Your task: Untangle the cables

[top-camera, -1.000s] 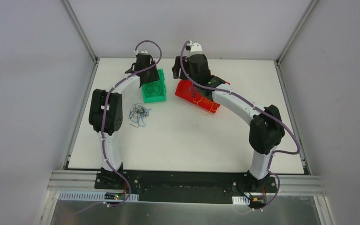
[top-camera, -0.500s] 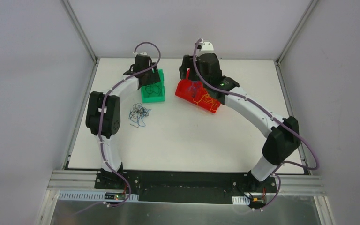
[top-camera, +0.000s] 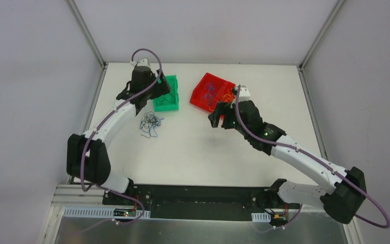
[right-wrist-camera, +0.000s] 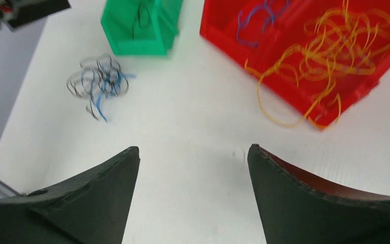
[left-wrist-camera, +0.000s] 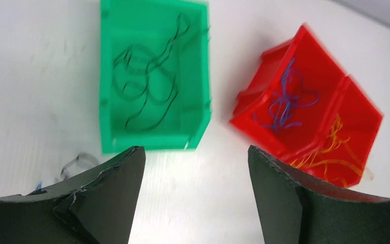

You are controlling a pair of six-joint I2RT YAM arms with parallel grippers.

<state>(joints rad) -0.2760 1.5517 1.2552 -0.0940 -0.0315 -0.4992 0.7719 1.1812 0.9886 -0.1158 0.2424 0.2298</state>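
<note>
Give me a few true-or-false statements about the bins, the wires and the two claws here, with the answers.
1. The green bin holds dark wires. True.
2. The red bin has two compartments. True.
3. Only blue wires lie in it. False: blue wires sit in one compartment, yellow-orange wires in the other.
4. A tangle of blue and dark strands lies on the table, outside both bins. True.
5. One gripper is clamped on a wire. False: the left gripper and the right gripper both stand open and empty.
</note>
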